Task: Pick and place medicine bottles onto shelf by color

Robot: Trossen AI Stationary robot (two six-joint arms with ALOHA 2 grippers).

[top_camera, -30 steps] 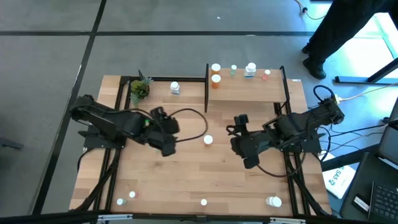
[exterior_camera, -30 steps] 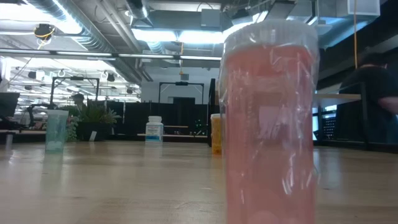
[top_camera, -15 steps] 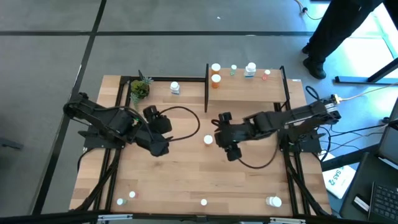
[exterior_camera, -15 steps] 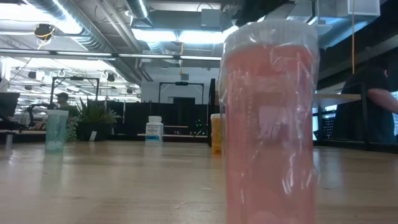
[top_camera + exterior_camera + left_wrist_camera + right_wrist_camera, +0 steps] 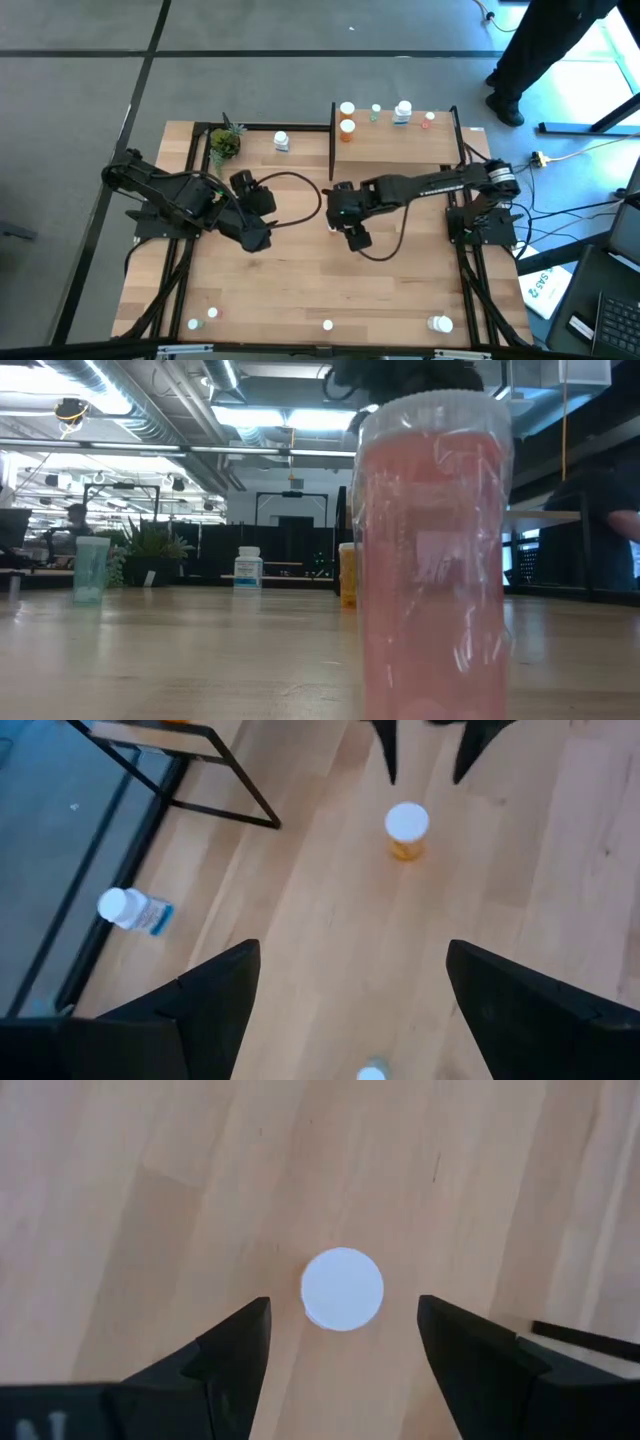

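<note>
An orange medicine bottle (image 5: 406,830) with a white cap (image 5: 342,1288) stands upright on the wooden table's middle. My right gripper (image 5: 343,1302) hangs open just over it, pointing steeply down, its fingers above the cap and clear of it; the left wrist view shows those fingertips (image 5: 390,770) beyond the bottle. My left gripper (image 5: 255,238) waits open to the bottle's left. The shelf (image 5: 400,148) at the far edge carries two orange bottles (image 5: 347,128), a green one (image 5: 376,113), a white one (image 5: 402,112) and a pinkish one (image 5: 429,118).
More bottles stand along the near edge (image 5: 212,314) (image 5: 328,324) (image 5: 440,323), one filling the low view (image 5: 435,560). A white bottle (image 5: 281,141) and a small potted plant (image 5: 225,143) sit at the far left. A person (image 5: 560,50) stands beyond the table's far right corner.
My right gripper has swung from the table's right side toward the middle and come down, still open, until its fingers are above the orange bottle's cap. My left gripper drew back a little toward the left edge early on and has kept still since.
</note>
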